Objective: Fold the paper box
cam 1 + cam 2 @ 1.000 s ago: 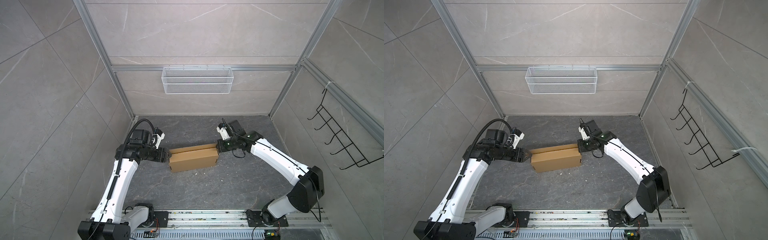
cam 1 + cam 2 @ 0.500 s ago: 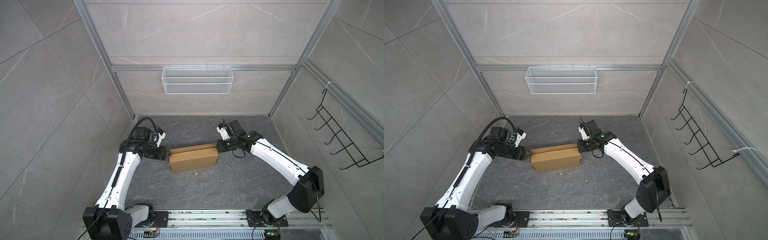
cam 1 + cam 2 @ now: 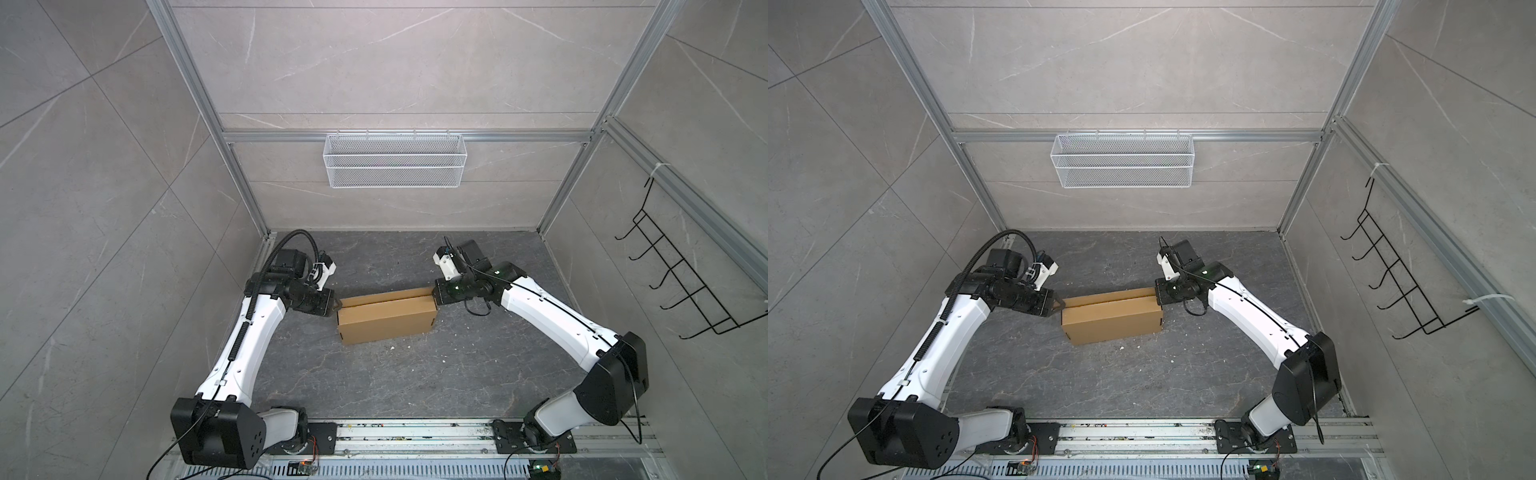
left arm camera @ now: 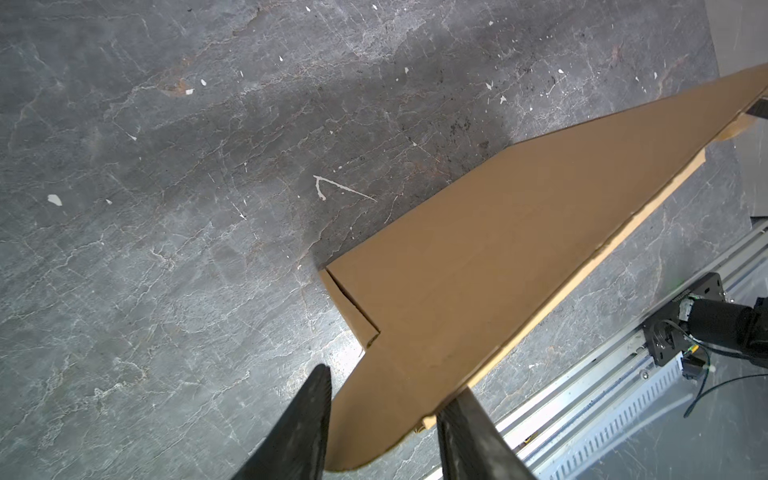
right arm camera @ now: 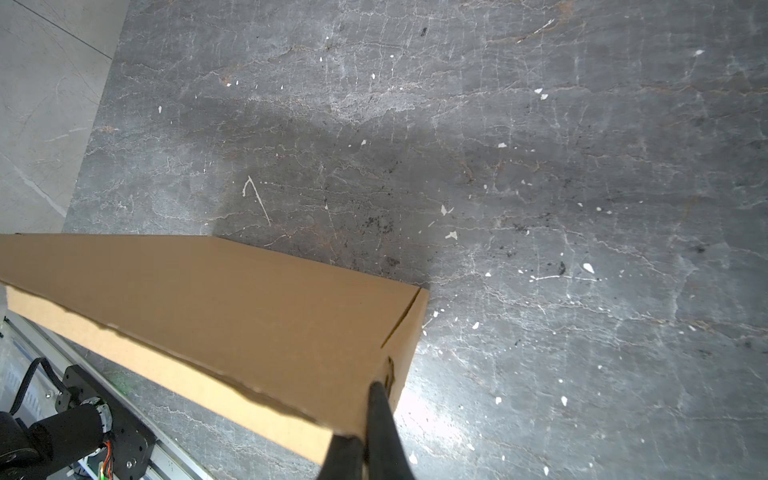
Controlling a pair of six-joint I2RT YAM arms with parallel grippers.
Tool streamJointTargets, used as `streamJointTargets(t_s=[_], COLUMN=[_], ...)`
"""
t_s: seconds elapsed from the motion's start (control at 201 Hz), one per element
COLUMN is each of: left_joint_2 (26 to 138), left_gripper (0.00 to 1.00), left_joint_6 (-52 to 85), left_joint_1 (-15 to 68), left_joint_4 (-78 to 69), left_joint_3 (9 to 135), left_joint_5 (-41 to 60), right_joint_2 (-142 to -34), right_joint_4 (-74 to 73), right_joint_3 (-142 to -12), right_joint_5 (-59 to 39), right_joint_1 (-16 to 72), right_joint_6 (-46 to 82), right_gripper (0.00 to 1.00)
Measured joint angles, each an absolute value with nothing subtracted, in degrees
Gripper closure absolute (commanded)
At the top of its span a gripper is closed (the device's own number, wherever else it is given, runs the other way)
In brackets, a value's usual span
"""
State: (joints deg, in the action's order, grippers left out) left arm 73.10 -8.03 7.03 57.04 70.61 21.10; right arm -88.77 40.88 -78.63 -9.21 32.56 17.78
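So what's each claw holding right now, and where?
Right claw is shut on the paper box at its right-end corner. Left claw straddles the left-end tab; grip can't be told.

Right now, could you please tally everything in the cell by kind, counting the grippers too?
paper box: 1
grippers: 2 (left gripper, right gripper)
white wire basket: 1
black hook rack: 1
Total: 5

A dark grey, veined stone tabletop (image 3: 374,382) is flecked with small white specks (image 5: 588,267) and carries one thin white scratch (image 4: 345,189). A white wire-mesh basket (image 3: 395,160) hangs on the back wall, and a black wire hook rack (image 3: 681,286) on the side wall. Aluminium frame posts (image 3: 208,104) edge the pale tiled walls (image 3: 83,187). A metal rail (image 3: 415,434) runs along the front edge.
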Motion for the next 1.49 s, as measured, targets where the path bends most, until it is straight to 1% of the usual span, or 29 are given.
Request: streamJointTargets(t_s=[0.075, 0.224, 0.493, 0.652, 0.961, 1.185, 1.493], left_joint_2=[73.1, 73.1, 73.9, 74.6, 74.7, 74.7, 74.7], left_gripper=[0.62, 0.64, 0.73, 0.76, 0.78, 0.74, 0.80], left_joint_6=[-8.1, -8.1, -7.5, -6.1, -2.3, -0.3, 0.3], left_joint_1=[7.3, 8.3, 9.0, 9.2, 10.1, 11.2, 11.4], left_joint_4=[57.2, 58.0, 59.7, 61.5, 64.5, 65.5, 66.1], left_joint_3=[70.6, 70.6, 70.8, 72.4, 73.9, 73.9, 73.9], left_joint_5=[21.0, 19.9, 18.0, 17.5, 16.6, 16.3, 15.5], right_joint_2=[-88.8, -88.8, -88.8, -88.8, -88.8, -88.8, -88.8], right_joint_4=[40.9, 40.9, 40.9, 40.9, 40.8, 40.8, 40.8], right_joint_3=[-78.7, -78.7, -78.7, -78.7, -78.7, -78.7, -78.7], right_joint_5=[-9.2, -9.2, -9.2, -9.2, -9.2, -9.2, -9.3], right_joint_1=[32.6, 32.6, 32.6, 32.6, 32.6, 32.6, 32.6], right_joint_6=[17.8, 17.8, 17.8, 17.8, 17.8, 17.8, 17.8], right_gripper=[1.00, 1.00, 1.00, 1.00, 1.00, 1.00, 1.00])
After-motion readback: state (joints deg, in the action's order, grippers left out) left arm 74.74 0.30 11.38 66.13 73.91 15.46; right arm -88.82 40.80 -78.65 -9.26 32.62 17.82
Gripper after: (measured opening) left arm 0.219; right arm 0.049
